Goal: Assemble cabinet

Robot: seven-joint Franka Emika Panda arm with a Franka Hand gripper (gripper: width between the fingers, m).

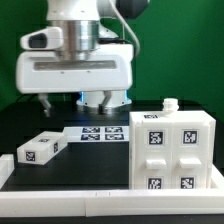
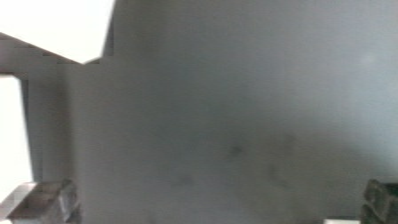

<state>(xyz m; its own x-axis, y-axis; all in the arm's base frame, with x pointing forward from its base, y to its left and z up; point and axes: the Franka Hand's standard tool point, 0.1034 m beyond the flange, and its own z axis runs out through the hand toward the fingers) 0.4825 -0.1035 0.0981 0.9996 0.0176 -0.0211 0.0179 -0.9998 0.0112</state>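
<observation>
Since the wrist view shows one fingertip (image 2: pixel 39 200) at each edge of the frame with only blurred grey between them, you can take the gripper (image 2: pixel 210 200) as spread wide and carrying nothing. The arm (image 1: pixel 75 60) hangs over the near middle of the black table (image 1: pixel 18 125), in front of the marker board (image 1: pixel 98 132). That puts it clear of both parts and free to go either way.

The cabinet body (image 1: pixel 175 150) stands upright on the exterior view's right, toward the near side. Its tagged face is turned to the camera, probably so the tags read cleanly, and a small white knob (image 1: pixel 170 102) sits on its top. The loose block (image 1: pixel 40 150) lies flat on the exterior view's left, well apart from the body and angled on the table, with open room on both long sides for the fingers.

A white ledge (image 1: pixel 90 195) runs along the near edge, likely a stop to push parts against. Your likely next reach is the loose block, so line the jaws across its narrow width before you descend.
</observation>
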